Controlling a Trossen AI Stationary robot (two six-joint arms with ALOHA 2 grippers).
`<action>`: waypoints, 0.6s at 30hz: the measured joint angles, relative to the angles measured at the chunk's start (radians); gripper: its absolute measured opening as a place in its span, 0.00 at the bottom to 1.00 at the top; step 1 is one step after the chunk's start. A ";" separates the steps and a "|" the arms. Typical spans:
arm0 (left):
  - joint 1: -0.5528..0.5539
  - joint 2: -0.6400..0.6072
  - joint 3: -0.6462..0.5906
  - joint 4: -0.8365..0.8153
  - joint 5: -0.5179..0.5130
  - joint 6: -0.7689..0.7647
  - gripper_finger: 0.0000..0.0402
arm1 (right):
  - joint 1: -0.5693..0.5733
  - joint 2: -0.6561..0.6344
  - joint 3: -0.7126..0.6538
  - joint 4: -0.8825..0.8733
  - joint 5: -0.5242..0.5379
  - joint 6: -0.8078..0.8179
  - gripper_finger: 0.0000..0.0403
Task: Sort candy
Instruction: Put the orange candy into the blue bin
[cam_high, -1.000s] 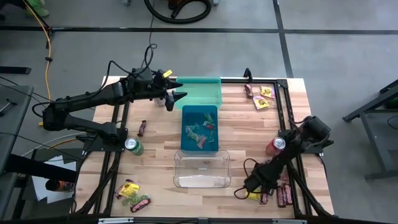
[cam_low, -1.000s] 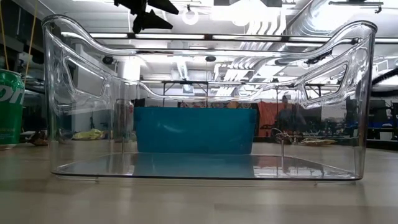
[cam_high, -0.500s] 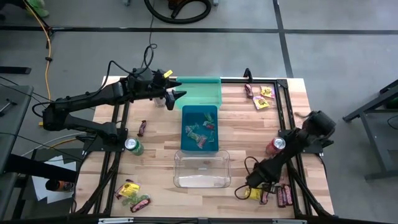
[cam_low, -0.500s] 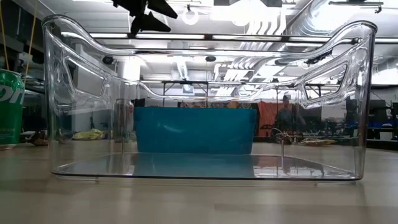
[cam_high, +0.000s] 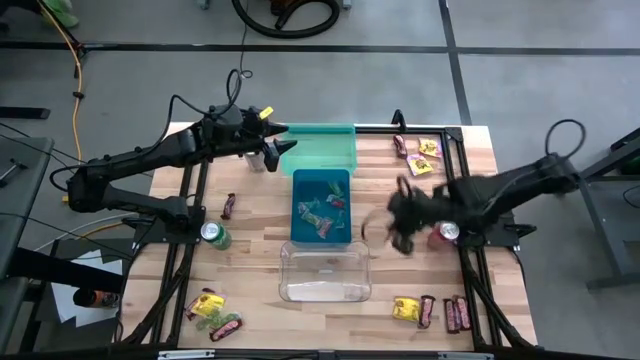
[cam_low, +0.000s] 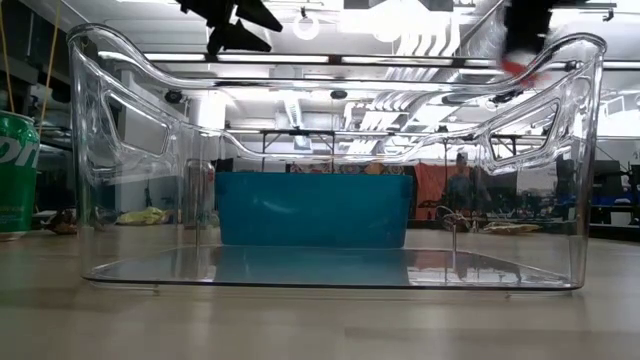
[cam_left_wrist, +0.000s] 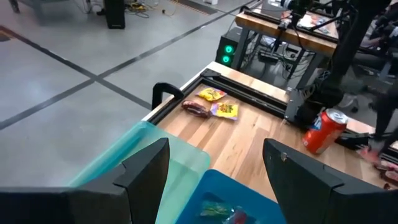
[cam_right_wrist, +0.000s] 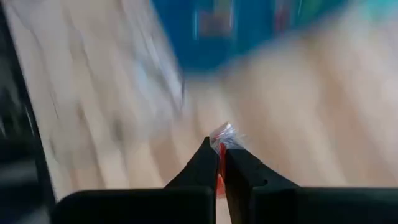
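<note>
Red foil shows between the tips of the right gripper (cam_right_wrist: 221, 163), whose fingers are pinched shut on a small wrapped sweet (cam_right_wrist: 221, 134); its crinkled end pokes out past the tips. In the high view that gripper (cam_high: 400, 222) hangs above the worktop (cam_high: 400, 190), between the blue bin (cam_high: 321, 180) and the red can (cam_high: 443, 233), just off the clear bin's (cam_high: 324, 272) far right corner. Both bins lie toward the table's middle from it, the clear one nearer; I cannot tell which bin this sweet belongs in. The carry looks short either way.

The left gripper (cam_high: 277, 149) waits part open and empty over the far edge, above the teal lid (cam_high: 322, 147).

Loose candy lies in 4 heaps: yellow packets and dark bars (cam_high: 430, 311) at the near right corner, more (cam_high: 420, 152) at the far right corner, a mixed heap (cam_high: 213, 312) at the near left corner, and 1 dark bar (cam_high: 229, 206) by the green can (cam_high: 214, 235). A few sorted packets (cam_high: 322, 212) lie on the blue bin's floor. The clear bin is glossy, hard plastic with cut-out handles.
</note>
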 joint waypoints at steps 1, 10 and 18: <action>0.000 0.000 0.000 0.000 0.000 0.001 0.61 | -0.041 -0.007 0.008 0.067 0.007 -0.070 0.00; -0.002 -0.002 0.000 0.009 0.122 -0.081 0.61 | -0.329 0.156 0.013 0.653 -0.152 -0.493 0.00; -0.016 -0.023 0.000 0.025 0.178 -0.149 0.61 | -0.364 0.399 0.012 0.764 -0.205 -0.554 0.02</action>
